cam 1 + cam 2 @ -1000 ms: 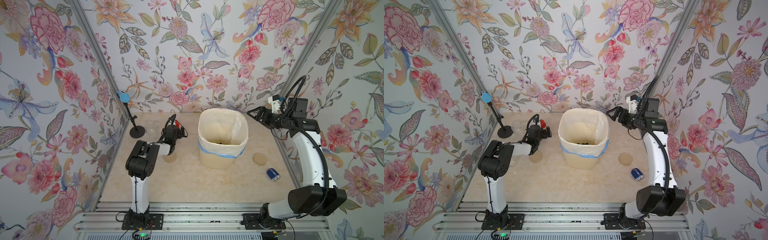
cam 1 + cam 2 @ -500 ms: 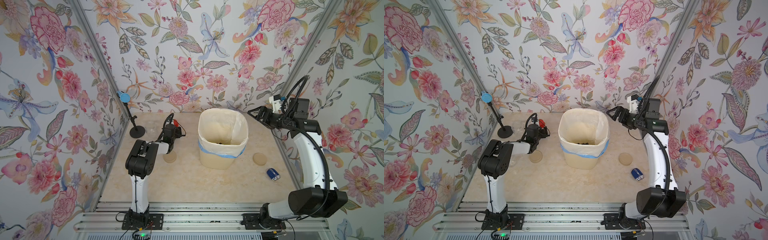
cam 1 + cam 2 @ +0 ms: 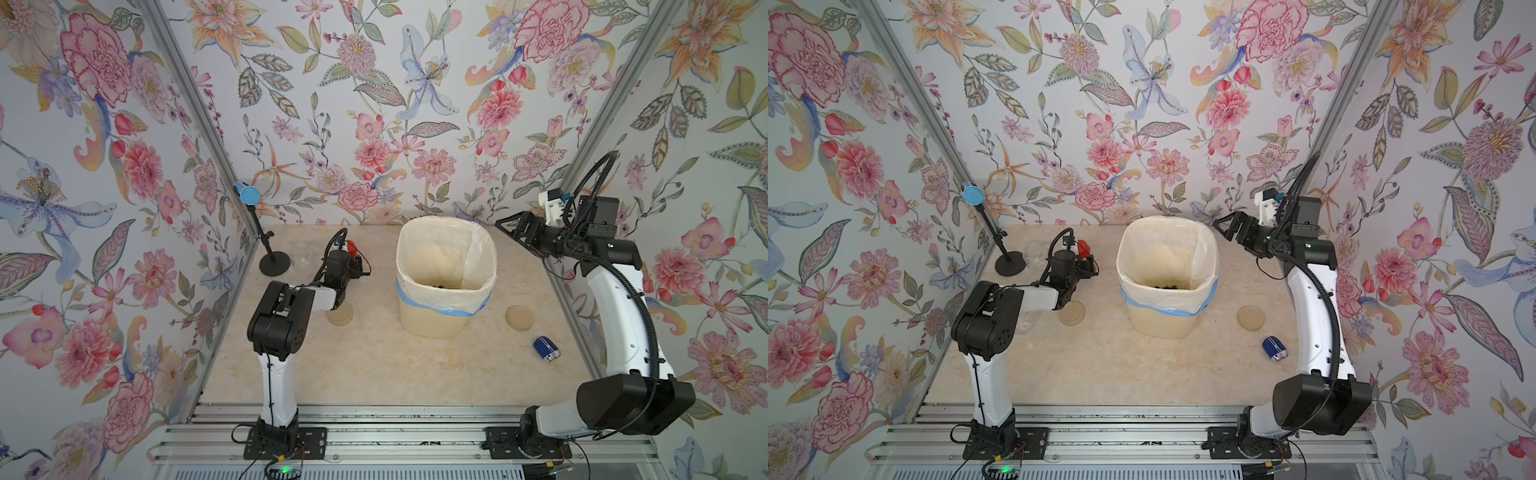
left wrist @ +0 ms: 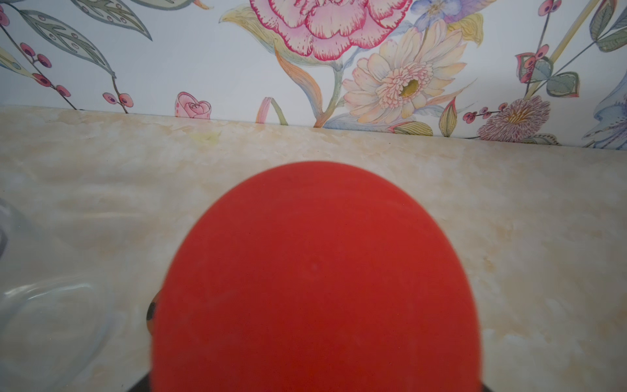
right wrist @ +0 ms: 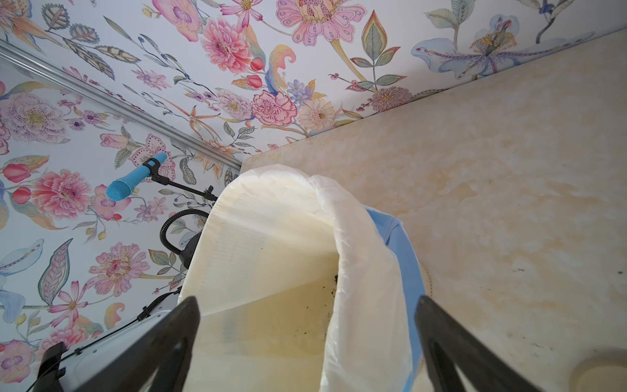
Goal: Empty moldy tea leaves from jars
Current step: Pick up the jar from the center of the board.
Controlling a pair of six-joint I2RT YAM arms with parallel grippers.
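Note:
A narrow jar with a red cap (image 3: 351, 246) (image 3: 1082, 248) stands left of the bin, right at the tip of my left gripper (image 3: 347, 258) (image 3: 1079, 261). In the left wrist view the red cap (image 4: 315, 271) fills the place between the jaws and hides them. A squat clear jar (image 3: 302, 253) (image 3: 1034, 252) (image 4: 51, 322) stands open by the mic stand. Another clear jar (image 3: 1023, 322) peeks from behind the left arm. Dark tea leaves (image 3: 440, 286) (image 3: 1165, 286) lie at the bin's bottom. My right gripper (image 3: 505, 226) (image 3: 1223, 226) (image 5: 305, 339) hangs open and empty above the bin's right rear rim.
The cream ribbed bin (image 3: 446, 320) (image 3: 1163, 324) (image 5: 258, 237) with a white liner stands mid-table. Beige lids (image 3: 340, 313) (image 3: 519, 318) lie on either side of it. A small blue object (image 3: 546, 348) lies front right. A mic stand (image 3: 274, 262) is at back left.
My left gripper has closed on the red-capped jar. The right arm has barely moved.

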